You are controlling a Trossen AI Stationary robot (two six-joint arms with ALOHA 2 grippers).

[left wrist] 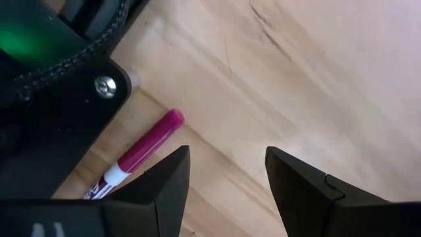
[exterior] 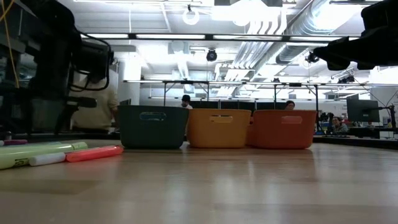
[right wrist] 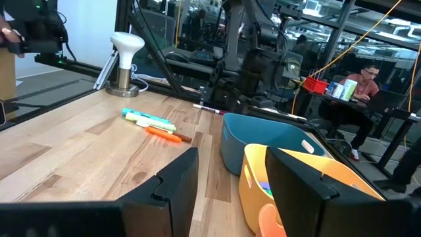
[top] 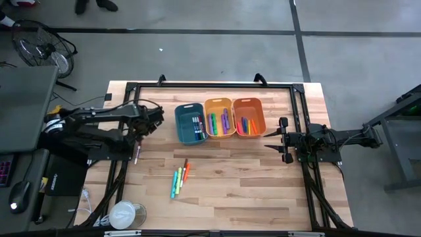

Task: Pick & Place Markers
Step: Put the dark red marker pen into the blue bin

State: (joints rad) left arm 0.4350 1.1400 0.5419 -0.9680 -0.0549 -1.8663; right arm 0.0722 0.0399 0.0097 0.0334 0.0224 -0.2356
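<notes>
My left gripper (top: 143, 132) (left wrist: 227, 176) is open, pointing down above bare wood near the table's left side. A pink marker (left wrist: 141, 153) (top: 137, 156) lies flat just beside it, along the black frame rail, untouched. Several more markers (top: 179, 176) (exterior: 68, 154), green, cyan, orange and red, lie flat at the table's middle near side. The teal bin (top: 190, 123), yellow-orange bin (top: 220, 117) and orange bin (top: 248, 116) stand in a row and hold markers. My right gripper (top: 268, 140) (right wrist: 230, 178) is open, level, just right of the orange bin.
A black metal frame (top: 131, 89) runs around the table's far and side edges. A lamp-like stand with a round base (top: 125, 214) (right wrist: 125, 62) sits at the near left corner. Bare wood lies between the loose markers and the right arm. People sit beyond the table.
</notes>
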